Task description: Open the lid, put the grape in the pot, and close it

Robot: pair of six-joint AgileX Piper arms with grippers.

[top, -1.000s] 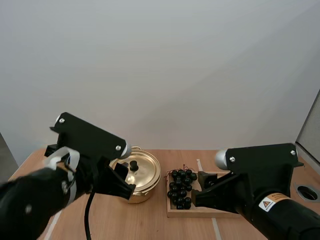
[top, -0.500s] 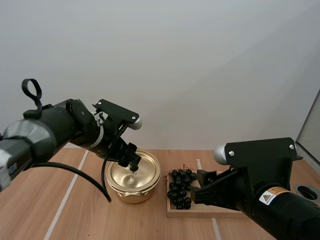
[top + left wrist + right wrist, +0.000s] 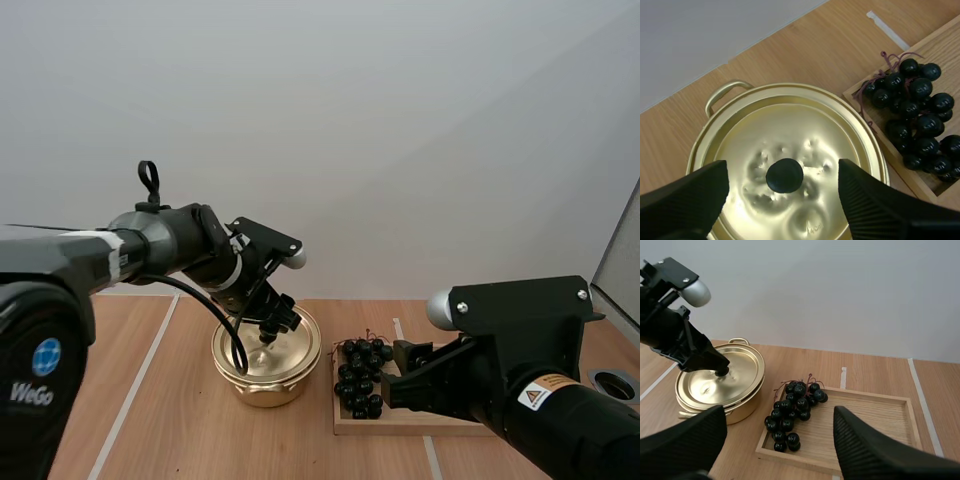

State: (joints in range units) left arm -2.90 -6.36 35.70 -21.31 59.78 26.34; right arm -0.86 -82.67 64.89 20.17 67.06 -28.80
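golden round metal pot [image 3: 262,392] on wooden desk [image 3: 180,420], golden lid [image 3: 815,130] on | dark grape bunch [image 3: 362,378] in shallow wooden tray [image 3: 875,415] just right of pot | left gripper [image 3: 271,329] released, astride lid's black knob [image 3: 784,175] | right gripper [image 3: 779,415] released, by tray, right of pot

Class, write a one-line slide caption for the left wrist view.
Open left gripper flanks the black knob of the gold lid, with grapes on the wooden tray alongside.
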